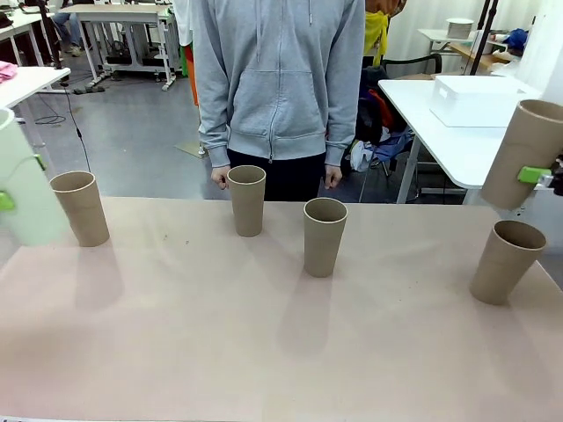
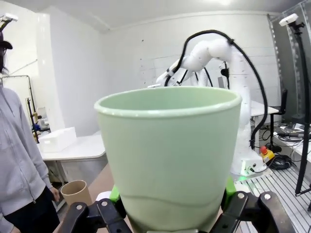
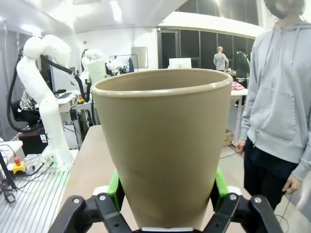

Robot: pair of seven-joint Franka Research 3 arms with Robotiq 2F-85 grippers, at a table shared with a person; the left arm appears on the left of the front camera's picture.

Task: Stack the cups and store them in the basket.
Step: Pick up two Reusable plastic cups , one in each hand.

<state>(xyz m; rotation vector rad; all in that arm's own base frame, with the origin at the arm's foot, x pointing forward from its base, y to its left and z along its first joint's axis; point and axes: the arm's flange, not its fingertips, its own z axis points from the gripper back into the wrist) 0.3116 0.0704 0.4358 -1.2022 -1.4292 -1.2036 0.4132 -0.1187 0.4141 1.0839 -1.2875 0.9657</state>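
Left wrist view: the left fingers (image 2: 229,191) pinch the mint-green cup (image 2: 167,145) near its base, mouth up, likely for nesting. The right fingers (image 3: 114,187) likewise pinch a tan cup (image 3: 163,141). Four more tan cups (image 1: 324,236) stand on the desk (image 1: 176,352) between them.

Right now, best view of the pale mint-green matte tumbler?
Left wrist view: the mint-green tumbler is close up, rim and wall clear, in the left end effector. Front view crops it at the edge; right wrist view shows it tiny.
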